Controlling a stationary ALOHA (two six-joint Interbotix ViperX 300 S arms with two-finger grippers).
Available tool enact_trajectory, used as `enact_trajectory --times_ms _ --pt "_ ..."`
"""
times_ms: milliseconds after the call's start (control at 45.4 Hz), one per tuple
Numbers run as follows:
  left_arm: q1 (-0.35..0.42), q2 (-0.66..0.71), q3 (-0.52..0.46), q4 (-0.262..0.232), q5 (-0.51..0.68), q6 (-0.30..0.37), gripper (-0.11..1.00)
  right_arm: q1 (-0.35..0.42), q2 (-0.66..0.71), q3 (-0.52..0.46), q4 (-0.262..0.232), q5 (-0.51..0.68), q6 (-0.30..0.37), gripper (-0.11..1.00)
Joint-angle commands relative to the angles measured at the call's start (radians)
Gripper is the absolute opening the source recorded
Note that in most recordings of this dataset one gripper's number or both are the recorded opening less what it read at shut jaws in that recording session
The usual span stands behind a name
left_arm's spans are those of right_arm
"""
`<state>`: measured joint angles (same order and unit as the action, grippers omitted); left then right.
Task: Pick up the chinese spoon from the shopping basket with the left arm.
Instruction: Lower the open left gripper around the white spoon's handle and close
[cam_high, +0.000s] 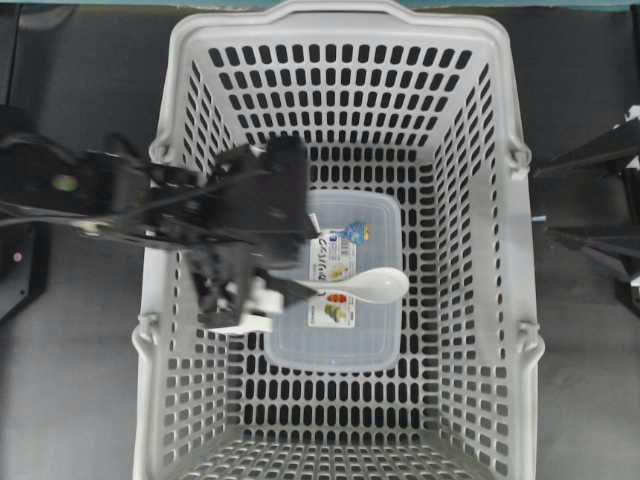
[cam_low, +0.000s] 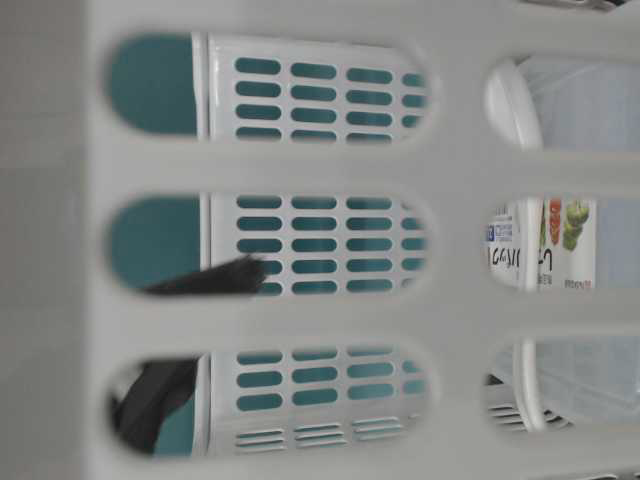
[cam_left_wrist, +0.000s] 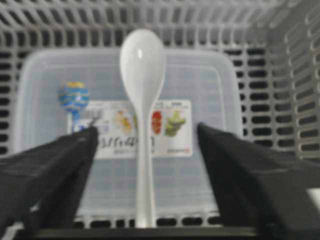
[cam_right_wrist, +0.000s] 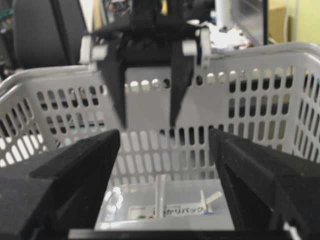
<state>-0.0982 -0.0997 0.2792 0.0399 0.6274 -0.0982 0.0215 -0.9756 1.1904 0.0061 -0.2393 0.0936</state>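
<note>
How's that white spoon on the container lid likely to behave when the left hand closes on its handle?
The chinese spoon looks glossy and glazed, so it may slip between the left hand's open fingers. It looks rigid and probably chips if dropped. It rests on the smooth clear lid of the container, so a nudge could slide or pivot it.

The chinese spoon (cam_left_wrist: 142, 70) is glossy white, ceramic-looking and smooth. The shopping basket (cam_high: 490, 215) is matt light grey plastic, slotted all over. The lidded container (cam_high: 375, 345) is clear, slightly frosted plastic with a printed paper label (cam_left_wrist: 172, 127). The left claw (cam_right_wrist: 147, 120) has matt black fingers (cam_left_wrist: 50, 165).
</note>
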Motion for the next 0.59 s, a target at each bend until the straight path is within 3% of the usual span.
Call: enact_trajectory --times_ms 0,242,572 --pt "-0.012 0.06 -0.075 0.003 0.038 -0.002 0.87 0.003 0.005 -0.017 0.003 -0.008 0.002 0.69" --pt "-0.021 0.221 -0.17 0.003 0.141 0.0 0.84 0.006 -0.006 -0.017 0.003 -0.011 0.0 0.69" --pt "-0.031 0.307 -0.167 0.003 0.161 0.009 0.84 0.006 -0.009 -0.018 0.003 -0.003 0.0 0.69"
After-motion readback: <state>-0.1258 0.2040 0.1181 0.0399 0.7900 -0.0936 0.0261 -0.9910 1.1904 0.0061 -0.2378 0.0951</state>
